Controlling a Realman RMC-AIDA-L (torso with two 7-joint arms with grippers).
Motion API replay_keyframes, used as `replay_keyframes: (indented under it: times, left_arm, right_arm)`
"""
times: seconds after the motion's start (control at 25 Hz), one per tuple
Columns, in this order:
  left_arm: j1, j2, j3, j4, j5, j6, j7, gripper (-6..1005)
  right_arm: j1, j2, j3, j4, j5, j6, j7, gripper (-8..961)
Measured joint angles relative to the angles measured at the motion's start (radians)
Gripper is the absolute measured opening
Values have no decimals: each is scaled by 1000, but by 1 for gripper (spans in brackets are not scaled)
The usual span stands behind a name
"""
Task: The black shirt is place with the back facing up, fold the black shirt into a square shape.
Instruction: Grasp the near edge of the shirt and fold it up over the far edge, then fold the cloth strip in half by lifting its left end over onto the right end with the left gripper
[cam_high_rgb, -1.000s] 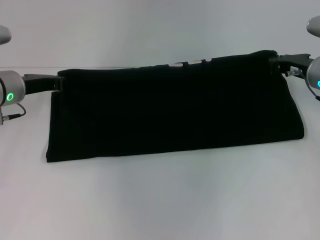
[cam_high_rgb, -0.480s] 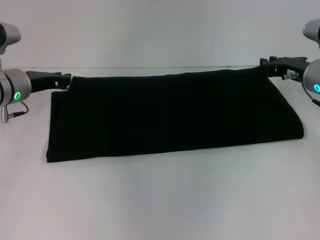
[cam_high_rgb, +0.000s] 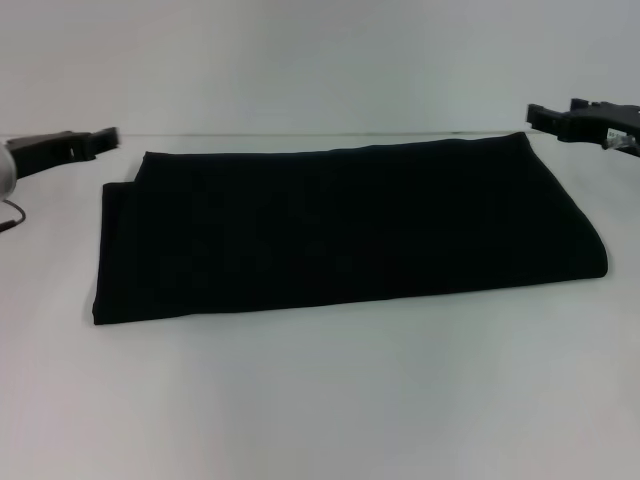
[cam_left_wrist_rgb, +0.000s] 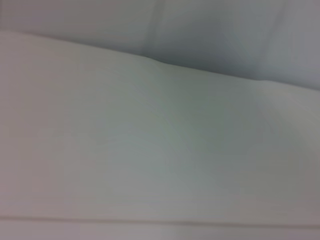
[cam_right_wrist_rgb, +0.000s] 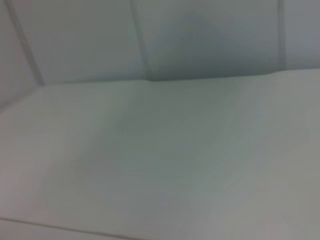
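Observation:
The black shirt (cam_high_rgb: 350, 235) lies flat on the white table (cam_high_rgb: 330, 400) as a wide folded band, its long fold edge toward the front. A narrow lower layer sticks out at its left end. My left gripper (cam_high_rgb: 108, 137) hovers just beyond the shirt's far left corner, apart from the cloth and holding nothing. My right gripper (cam_high_rgb: 535, 115) hangs just past the far right corner, also clear of the fabric and empty. Both wrist views show only bare white surface and the wall behind it.
A pale wall (cam_high_rgb: 320, 60) rises right behind the table's far edge, close to the shirt's back edge. White tabletop stretches in front of the shirt and at both of its ends.
Both grippers let go of the shirt's far edge and drew outward and up, away from it. The raised edge dropped, and the shirt now lies flat.

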Motion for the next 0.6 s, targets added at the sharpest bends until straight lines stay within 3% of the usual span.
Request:
replay_keyframes:
  times: [0.2,0.32,0.44,0.6]
  left_arm:
    - [83,16,-63,152,-26,484,-63,652]
    - [106,33,-138,187,-18,720,-107,883]
    - [125,57,-180,197,20,862,-203,890]
    - [144,64,-207,217,89,926,-310,898]
  right_arm:
    - [-70,-41,-1,-31,16,-292,80,619]
    - [-100,-55,-1,-42,16,-419,129,694]
    - [-120,-63,4,-43,17,-494,150,744]
    - [-125,-63,9,-44,28,-496,152,743]
